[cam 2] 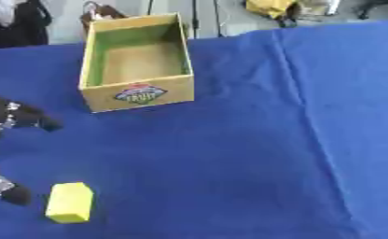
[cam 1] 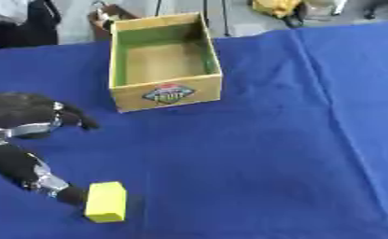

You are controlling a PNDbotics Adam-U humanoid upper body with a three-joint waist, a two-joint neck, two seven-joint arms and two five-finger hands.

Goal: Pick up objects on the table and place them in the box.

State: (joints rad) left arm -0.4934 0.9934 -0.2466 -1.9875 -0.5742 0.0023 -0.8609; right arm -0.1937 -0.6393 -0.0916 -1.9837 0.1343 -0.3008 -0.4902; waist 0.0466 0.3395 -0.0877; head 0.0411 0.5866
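1. Reaching in from the left edge, the left hand [cam 1: 26,140] hangs over the blue-covered counter [cam 1: 262,154], well short of the box and to its near left.
2. Its fingers and thumb are spread apart and hold nothing: one black finger [cam 1: 76,117] points toward the box side, and another digit [cam 1: 54,186] stretches down toward the near edge.
3. That lower digit's tip sits just beside the left face of the yellow block [cam 1: 106,201]; whether the two touch cannot be told.
4. The yellow block lies on the cloth well nearer than the box and a little to the left of it, lying with its long side running away from the near edge.
5. The box [cam 1: 166,95] stands upright on the counter, open at the top, with yellowish outer walls, green inner walls and a brown floor; nothing shows inside it.
6. A diamond-shaped coloured label sits on the box's near wall.
7. The right hand shows in neither view.
8. A crease in the cloth runs from beside the box's far right corner down toward the near right.
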